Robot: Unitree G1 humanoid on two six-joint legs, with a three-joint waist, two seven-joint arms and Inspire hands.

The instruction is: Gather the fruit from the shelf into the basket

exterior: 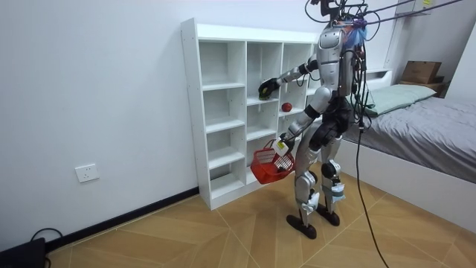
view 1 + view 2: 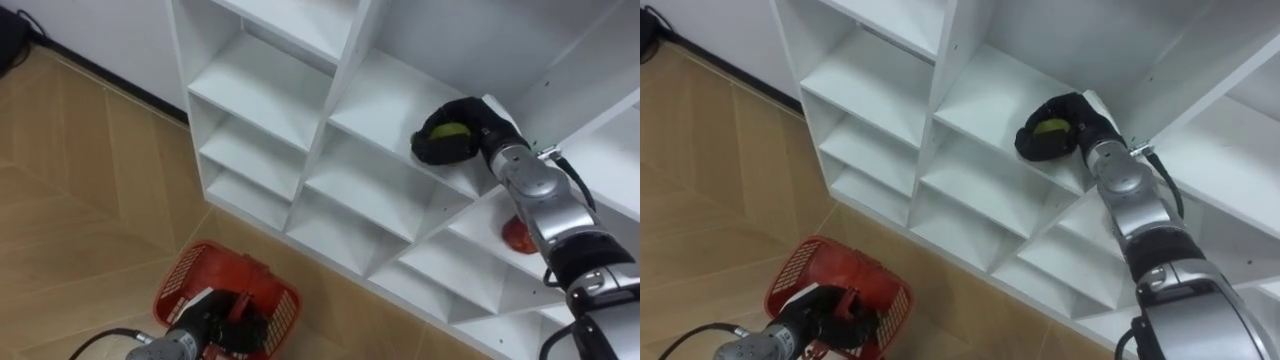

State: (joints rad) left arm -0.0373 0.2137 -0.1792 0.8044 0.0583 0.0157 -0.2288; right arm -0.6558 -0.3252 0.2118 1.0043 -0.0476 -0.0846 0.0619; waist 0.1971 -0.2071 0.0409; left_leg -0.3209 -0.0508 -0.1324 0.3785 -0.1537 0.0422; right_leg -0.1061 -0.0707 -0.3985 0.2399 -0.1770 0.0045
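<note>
Before the tall white wooden cubby shelf (image 2: 300, 110), the standing robot's right hand (image 2: 482, 124) curls around a small yellow-green round fruit (image 2: 449, 131) inside a middle-column compartment. A red round fruit (image 2: 517, 235) sits one compartment lower, toward the shelf's right. Low before the shelf's base, its left hand (image 2: 228, 322) grips a red mesh basket (image 2: 195, 272) by the handle.

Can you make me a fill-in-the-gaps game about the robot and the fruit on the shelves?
1. The right hand is curled round a yellow-green fruit inside a ___ shelf unit.
2. The left hand holds a ___ basket by its handle.
3. A red fruit lies on a shelf ___ than the right hand.
Missing words: white; red; lower.
</note>
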